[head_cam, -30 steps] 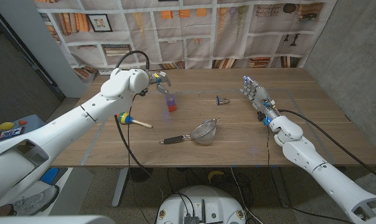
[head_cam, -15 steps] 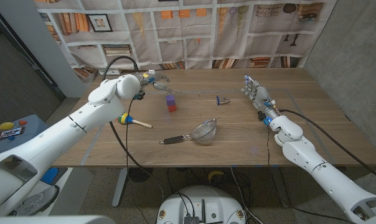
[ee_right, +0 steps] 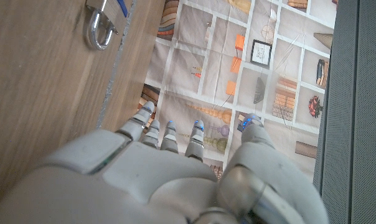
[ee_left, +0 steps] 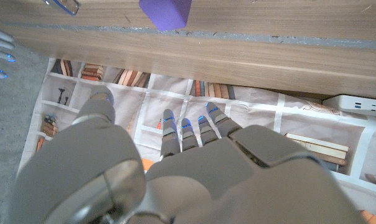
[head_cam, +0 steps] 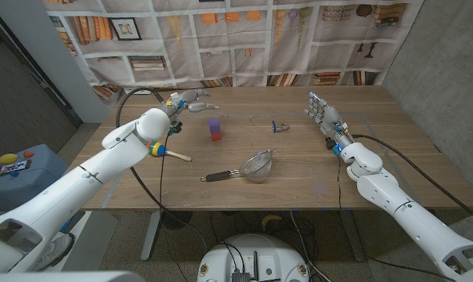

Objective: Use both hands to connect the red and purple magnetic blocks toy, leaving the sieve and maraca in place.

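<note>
Purple block (head_cam: 214, 124) tops one red block (head_cam: 215, 135); left hand (head_cam: 188, 102) and right hand (head_cam: 323, 115) spread, empty.

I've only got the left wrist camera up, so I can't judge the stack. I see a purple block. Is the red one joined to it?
Observer: Yes. In the head view the purple block sits directly on top of the red block.
Operator: Is my left hand holding them?
Observer: No. The left hand is apart from them and holds nothing.
Operator: Where are the maraca and sieve?
Observer: The maraca and the sieve lie nearer the robot than the blocks.
</note>
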Robot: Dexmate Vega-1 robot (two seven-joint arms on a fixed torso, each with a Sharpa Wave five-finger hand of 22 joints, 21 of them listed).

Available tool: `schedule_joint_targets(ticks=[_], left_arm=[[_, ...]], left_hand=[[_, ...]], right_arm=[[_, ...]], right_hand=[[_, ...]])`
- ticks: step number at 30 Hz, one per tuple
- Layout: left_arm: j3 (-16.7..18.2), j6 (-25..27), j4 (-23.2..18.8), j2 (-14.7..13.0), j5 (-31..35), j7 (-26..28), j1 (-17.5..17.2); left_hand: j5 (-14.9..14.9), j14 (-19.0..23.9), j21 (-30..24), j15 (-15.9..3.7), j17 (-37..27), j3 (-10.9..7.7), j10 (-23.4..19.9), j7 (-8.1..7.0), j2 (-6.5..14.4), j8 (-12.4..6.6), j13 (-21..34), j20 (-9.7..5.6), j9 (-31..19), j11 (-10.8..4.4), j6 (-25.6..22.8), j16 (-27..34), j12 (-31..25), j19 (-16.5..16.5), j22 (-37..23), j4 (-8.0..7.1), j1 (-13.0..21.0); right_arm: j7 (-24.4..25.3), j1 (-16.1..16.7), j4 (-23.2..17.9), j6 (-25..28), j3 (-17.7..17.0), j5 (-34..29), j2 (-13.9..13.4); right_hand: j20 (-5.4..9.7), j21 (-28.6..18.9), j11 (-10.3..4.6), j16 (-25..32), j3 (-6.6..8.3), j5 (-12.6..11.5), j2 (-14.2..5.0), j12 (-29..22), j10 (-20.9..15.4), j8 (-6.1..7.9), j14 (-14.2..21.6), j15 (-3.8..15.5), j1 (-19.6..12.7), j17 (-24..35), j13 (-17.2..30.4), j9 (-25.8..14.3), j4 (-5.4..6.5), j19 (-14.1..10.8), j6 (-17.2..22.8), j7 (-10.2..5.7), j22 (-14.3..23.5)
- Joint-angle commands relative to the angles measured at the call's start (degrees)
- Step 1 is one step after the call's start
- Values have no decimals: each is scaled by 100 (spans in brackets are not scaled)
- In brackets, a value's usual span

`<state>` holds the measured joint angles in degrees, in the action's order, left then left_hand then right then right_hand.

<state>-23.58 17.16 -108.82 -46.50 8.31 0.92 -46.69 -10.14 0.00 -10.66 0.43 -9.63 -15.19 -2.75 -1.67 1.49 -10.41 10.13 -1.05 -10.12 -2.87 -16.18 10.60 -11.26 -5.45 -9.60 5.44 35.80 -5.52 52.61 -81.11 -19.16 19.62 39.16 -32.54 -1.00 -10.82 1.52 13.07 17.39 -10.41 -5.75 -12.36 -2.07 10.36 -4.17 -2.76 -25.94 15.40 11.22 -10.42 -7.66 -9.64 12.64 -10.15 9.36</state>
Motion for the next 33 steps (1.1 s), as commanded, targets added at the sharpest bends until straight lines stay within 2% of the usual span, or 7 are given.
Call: schedule_joint_targets(ticks=[1,5,12,17,20,29,33], left_arm=[[375,-1033,585,200,-935,1064,-514],[415,-1465,870,397,-1194,1311,-552],[353,-2000,1301,618,-1495,1447,-503],[332,-2372,1570,727,-1793,1360,-500],[369,-2671,1737,877,-2037,1379,-547],[363,-3263,2121,1229,-2333,1525,-592],[332,-3633,2468,1462,-2448,1558,-545]], left_hand=[[-17,12,-40,-2,-23,-66,-37,13,240,-9,-1,-18,3,33,-23,7,-38,-62,-5,-64,-53],[-7,64,-38,-37,-44,-74,-72,23,428,-3,-1,-48,3,2,-21,24,-35,-84,-7,-179,-248],[-9,143,-44,-89,-39,-92,-116,54,532,0,-1,-69,6,-23,-27,32,-35,-127,-8,-224,-366],[-13,200,-52,-165,-39,-131,-85,86,664,40,-1,-153,12,-29,89,21,-4,-190,-9,-262,-491],[-17,122,-47,-173,-45,-174,18,112,776,51,-1,-178,14,-8,163,-17,41,-199,-11,-306,-578],[-18,3,-6,-186,-55,-198,110,65,856,70,-3,-246,18,-52,304,-49,67,-111,-13,-410,-783],[-20,-33,0,-175,-55,-203,143,56,863,72,-4,-251,20,-44,351,-54,73,-87,-13,-446,-857]], right_arm=[[81,-90,-22,103,60,-117,0],[132,-118,-60,148,73,-171,-25],[208,-168,-66,181,112,-232,14],[80,-219,128,61,133,-155,135],[-8,-258,250,-11,148,-138,178],[-197,-333,518,-130,166,-49,290],[-186,-304,511,-130,146,-11,298]], right_hand=[[60,-24,4,39,-25,22,10,-24,-90,-46,30,59,44,2,-3,7,1,-88,-181,21,15],[71,-27,-28,43,-27,22,5,-33,-135,-42,51,81,54,-5,-4,10,-2,-110,-210,25,15],[74,-26,-52,49,-42,25,-6,-33,-166,-37,70,105,102,-8,-5,13,17,-128,-243,44,16],[88,-23,-55,61,-205,-14,30,-13,-199,-21,96,127,472,3,-4,9,193,-172,-340,63,19],[104,-16,-55,59,-244,-34,36,-7,-205,-21,92,142,568,5,-4,11,237,-168,-363,66,19],[134,6,-58,52,-304,-70,34,9,-207,-24,78,170,726,10,-6,18,308,-130,-422,108,19],[148,12,-62,51,-328,-83,30,12,-217,-23,78,182,792,11,-7,20,338,-116,-442,158,19]])
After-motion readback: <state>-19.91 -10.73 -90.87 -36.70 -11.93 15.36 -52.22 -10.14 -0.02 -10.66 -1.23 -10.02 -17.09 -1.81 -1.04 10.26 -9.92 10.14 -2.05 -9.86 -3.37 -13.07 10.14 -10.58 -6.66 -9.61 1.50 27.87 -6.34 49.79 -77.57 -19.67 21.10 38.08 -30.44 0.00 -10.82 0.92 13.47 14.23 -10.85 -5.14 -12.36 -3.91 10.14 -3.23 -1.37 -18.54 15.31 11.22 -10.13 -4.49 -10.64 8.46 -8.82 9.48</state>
